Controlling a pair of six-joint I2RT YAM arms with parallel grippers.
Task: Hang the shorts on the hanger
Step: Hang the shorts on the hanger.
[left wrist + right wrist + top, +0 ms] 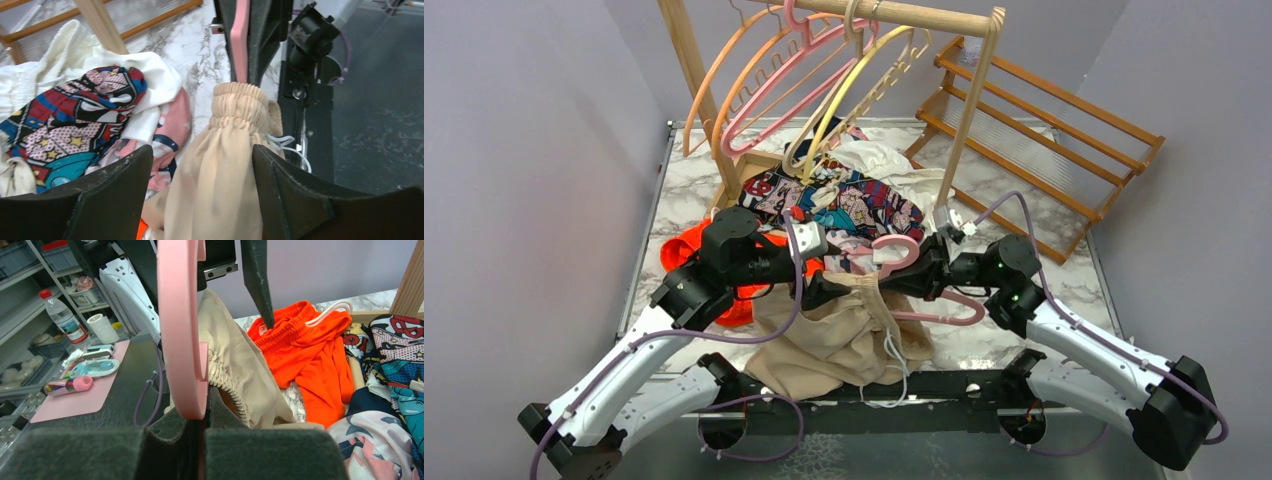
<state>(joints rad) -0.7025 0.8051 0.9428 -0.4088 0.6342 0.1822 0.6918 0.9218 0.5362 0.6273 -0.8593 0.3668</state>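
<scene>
Shorts (220, 175) waistband on hanger (177, 330) in R fingers (270, 455)

In the top view, the shorts (844, 335) covered the near end of the hanger (929, 318), and the left hand (829, 290) was a dark shape with its fingertips too small to make out. The left arm (674, 300) hid most of the orange garment (682, 248). In the left wrist view, the top edge cut off the hanger and the bottom edge the shorts. Whether the fingers (115, 195) touched the fabric could not be told.
</scene>
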